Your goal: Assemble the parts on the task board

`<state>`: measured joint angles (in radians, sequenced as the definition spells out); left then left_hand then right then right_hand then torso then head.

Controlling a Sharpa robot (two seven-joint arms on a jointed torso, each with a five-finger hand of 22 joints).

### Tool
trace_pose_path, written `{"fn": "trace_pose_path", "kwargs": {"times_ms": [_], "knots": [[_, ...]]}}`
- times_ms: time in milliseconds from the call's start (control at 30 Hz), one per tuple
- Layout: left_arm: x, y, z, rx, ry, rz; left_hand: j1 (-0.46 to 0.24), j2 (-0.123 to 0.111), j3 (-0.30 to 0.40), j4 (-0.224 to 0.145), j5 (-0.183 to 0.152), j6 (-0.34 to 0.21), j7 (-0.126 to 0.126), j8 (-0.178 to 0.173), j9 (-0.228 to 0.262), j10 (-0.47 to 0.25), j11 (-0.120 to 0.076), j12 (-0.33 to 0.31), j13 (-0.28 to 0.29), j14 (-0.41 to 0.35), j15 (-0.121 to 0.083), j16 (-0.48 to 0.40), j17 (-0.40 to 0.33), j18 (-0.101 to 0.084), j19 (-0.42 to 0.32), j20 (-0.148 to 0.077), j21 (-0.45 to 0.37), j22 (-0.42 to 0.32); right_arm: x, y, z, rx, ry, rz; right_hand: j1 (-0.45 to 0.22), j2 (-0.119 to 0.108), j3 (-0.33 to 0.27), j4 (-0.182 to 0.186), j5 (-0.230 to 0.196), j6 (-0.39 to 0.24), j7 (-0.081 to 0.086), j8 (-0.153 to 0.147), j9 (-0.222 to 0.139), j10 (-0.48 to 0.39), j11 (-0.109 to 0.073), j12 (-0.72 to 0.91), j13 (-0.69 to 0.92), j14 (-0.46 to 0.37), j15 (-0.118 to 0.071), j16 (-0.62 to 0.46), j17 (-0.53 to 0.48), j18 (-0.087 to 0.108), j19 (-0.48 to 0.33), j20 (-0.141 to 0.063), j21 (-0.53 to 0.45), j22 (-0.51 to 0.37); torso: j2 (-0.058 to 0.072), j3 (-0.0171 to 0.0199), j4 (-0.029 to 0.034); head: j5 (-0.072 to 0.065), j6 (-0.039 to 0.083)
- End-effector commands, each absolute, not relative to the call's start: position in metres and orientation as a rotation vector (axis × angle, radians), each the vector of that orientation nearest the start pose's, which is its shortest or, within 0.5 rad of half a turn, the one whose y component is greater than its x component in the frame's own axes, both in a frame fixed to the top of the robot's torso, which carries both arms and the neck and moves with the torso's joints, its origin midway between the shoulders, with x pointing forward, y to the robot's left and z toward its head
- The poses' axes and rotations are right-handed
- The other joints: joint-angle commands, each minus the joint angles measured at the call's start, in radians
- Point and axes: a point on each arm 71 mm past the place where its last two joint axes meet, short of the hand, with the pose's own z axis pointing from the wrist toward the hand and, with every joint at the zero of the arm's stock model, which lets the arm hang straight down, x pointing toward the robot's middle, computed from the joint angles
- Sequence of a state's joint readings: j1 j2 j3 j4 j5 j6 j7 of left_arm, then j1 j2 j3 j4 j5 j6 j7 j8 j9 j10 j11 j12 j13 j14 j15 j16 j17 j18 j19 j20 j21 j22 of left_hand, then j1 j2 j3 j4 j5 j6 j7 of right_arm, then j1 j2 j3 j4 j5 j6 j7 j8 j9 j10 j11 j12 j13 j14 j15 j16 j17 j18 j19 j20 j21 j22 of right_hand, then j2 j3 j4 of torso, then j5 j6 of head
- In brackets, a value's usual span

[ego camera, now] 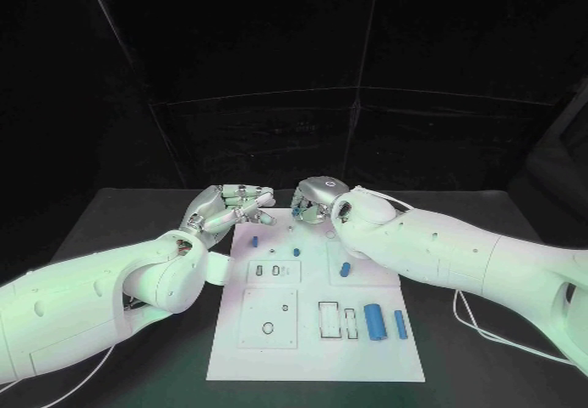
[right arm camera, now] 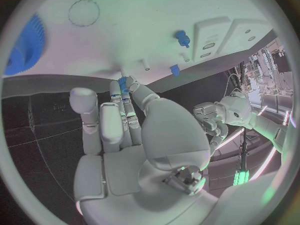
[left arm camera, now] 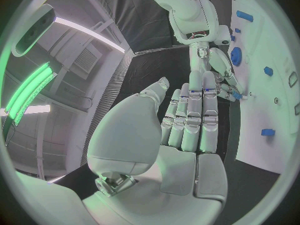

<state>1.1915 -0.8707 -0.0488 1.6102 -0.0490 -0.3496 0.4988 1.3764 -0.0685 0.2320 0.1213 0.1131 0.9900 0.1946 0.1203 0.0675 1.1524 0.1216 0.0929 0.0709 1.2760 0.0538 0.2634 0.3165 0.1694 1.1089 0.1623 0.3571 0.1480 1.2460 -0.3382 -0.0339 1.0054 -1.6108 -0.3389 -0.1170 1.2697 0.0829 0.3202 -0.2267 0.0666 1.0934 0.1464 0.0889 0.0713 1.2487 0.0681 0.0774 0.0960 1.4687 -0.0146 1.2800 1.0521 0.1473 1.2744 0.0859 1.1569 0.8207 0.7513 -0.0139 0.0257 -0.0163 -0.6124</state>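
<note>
**Both hands at the far edge of the task board**

Nearest the robot, two blue parts are lying side by side at the near right of the task board (ego camera: 245,361): a thick blue cylinder (ego camera: 374,322) and a thinner blue rod (ego camera: 399,325) just beside it. Further in, a short blue peg (ego camera: 346,270) is resting near the board's right edge, while two smaller blue pegs (ego camera: 299,252) (ego camera: 255,241) are standing apart toward the middle. At the far edge, the left hand (ego camera: 228,210) is hovering over the board's far left corner with its fingers (left arm camera: 194,116) stretched straight and close together, holding nothing (the wrist view is showing an empty palm). The right hand (ego camera: 316,199) is reaching down at the far edge, well apart from the near parts; its fingertips (right arm camera: 124,87) are pinching a small blue part (right arm camera: 123,84) just above the board's surface. A blue gear (right arm camera: 25,45) is lying on the board near that hand.
</note>
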Motion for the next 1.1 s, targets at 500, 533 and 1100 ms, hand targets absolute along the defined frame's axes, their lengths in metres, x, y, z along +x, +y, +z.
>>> {"fn": "trace_pose_path", "kwargs": {"times_ms": [500,533,1100], "knots": [[0.471,0.197,-0.168,-0.992,1.349,-1.628,0.000,-0.003,0.008,0.001,-0.005,0.001,0.004,-0.007,-0.001,0.003,0.007,-0.008,-0.001,-0.001,0.005,-0.005,0.004,0.011,0.002,0.000,0.003,0.001,0.569,-0.073,-0.181,-0.306,1.592,0.515,-0.002,-0.016,0.010,0.005,0.001,-0.001,0.001,0.002,0.006,-0.011,0.004,-0.008,-0.002,0.025,0.001,-0.001,-0.009,-0.011,-0.008,0.005,0.000,-0.006,0.002,0.0002,-0.0034,0.004,-0.005],[0.471,0.197,-0.168,-0.992,1.349,-1.628,0.000,-0.003,0.008,0.001,-0.005,0.001,0.004,-0.007,-0.001,0.003,0.007,-0.008,-0.001,-0.001,0.005,-0.005,0.004,0.011,0.002,0.000,0.003,0.001,0.569,-0.073,-0.181,-0.305,1.592,0.513,-0.004,-0.019,0.011,0.008,0.000,-0.004,0.003,-0.001,0.005,-0.017,0.006,-0.011,-0.003,0.024,0.003,-0.002,-0.012,-0.011,-0.010,0.006,-0.001,-0.009,0.002,0.0002,-0.0028,0.004,-0.004],[0.471,0.200,-0.168,-0.992,1.349,-1.627,0.000,-0.003,0.009,0.001,-0.005,0.000,0.004,-0.009,-0.001,0.003,0.008,-0.010,-0.001,-0.002,0.006,-0.006,0.006,0.011,0.001,0.001,0.002,0.001,0.561,-0.090,-0.172,-0.256,1.511,0.556,-0.023,-0.119,-0.059,0.072,0.038,-0.268,0.038,-0.027,-0.006,-0.234,0.049,0.014,-0.026,-0.015,0.037,-0.080,-0.143,0.021,-0.114,0.037,-0.121,-0.193,0.002,0.0009,-0.0044,0.003,0.002]]}}
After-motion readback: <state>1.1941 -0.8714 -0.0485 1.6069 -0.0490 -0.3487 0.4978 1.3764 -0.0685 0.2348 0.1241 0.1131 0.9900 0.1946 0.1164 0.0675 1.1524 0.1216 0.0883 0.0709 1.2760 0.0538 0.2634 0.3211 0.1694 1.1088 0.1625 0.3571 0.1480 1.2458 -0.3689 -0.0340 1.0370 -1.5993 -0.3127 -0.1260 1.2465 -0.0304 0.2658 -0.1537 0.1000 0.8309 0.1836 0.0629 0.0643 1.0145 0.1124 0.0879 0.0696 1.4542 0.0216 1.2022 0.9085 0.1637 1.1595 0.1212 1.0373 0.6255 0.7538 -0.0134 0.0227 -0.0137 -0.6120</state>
